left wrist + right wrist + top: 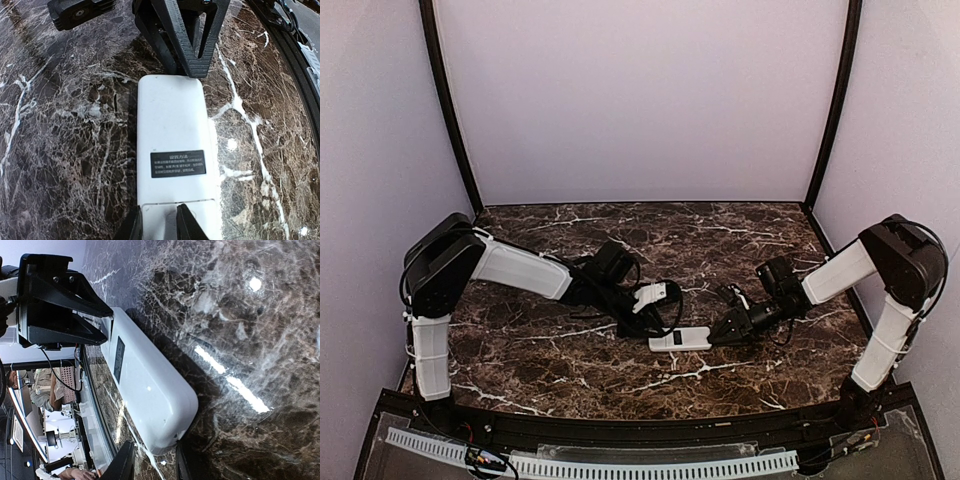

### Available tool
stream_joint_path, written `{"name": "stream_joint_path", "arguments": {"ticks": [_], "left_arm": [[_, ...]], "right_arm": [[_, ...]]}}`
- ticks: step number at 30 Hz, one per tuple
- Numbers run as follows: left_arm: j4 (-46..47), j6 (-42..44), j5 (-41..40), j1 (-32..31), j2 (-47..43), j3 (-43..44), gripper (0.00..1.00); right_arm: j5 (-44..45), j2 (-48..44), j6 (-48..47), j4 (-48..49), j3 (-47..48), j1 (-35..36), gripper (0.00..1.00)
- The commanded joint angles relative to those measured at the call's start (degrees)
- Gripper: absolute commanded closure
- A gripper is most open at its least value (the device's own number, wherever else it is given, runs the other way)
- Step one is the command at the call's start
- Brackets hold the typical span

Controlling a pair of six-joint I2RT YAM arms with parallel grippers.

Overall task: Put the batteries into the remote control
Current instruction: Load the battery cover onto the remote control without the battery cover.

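Note:
The remote control lies with its plain white back up on the marble table, slightly right of centre. Its black label and the battery cover seam face up. My left gripper is at the cover end, jaws narrowly apart. One finger stands beside the remote's left edge and the other rests on the cover. My right gripper is closed round the remote's opposite end, which sits between its fingers. The batteries are out of view.
The table's black front rail runs well clear in front of the remote on the near side. Pale walls enclose the back and sides. The right arm's wrist block hangs just beyond the remote's far end.

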Motion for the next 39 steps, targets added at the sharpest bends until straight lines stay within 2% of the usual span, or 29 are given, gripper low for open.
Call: {"name": "stream_joint_path", "arguments": {"ticks": [1,10,19,22,26,30,34,39], "left_arm": [[-4.68,1.89,2.31,-1.27,0.94,0.71,0.77],[-8.69,3.72,1.61,-1.99,1.41,1.48,0.77],[-8.42,0.81,0.33,-2.11,-0.89,1.78,0.7],[-7.92,-0.02,-0.69,-2.1,-2.48,1.59,0.65],[-3.99,-4.45,-4.03,-1.99,-5.45,0.03,0.52],[-0.6,-11.74,-8.06,-1.25,-8.29,-1.37,0.46],[1.2,-17.23,-10.5,0.02,-11.36,-4.36,0.45],[7.45,-24.51,-13.46,0.7,-16.62,-13.35,0.47]], "right_arm": [[-0.34,0.68,-0.23,0.75,0.51,-0.1,0.73],[0.0,0.9,-0.31,0.67,1.55,-0.17,0.72],[0.9,2.25,0.3,0.67,5.45,-0.18,0.71],[0.88,2.48,0.26,0.51,5.9,-0.23,0.69],[1.15,2.81,0.13,0.14,6.56,-0.19,0.64],[1.04,4.04,0.24,0.31,7.84,-0.19,0.63],[0.73,4.45,0.21,0.31,8.46,-0.25,0.64],[-0.53,5.03,0.33,1.26,8.87,-0.19,0.64]]}}
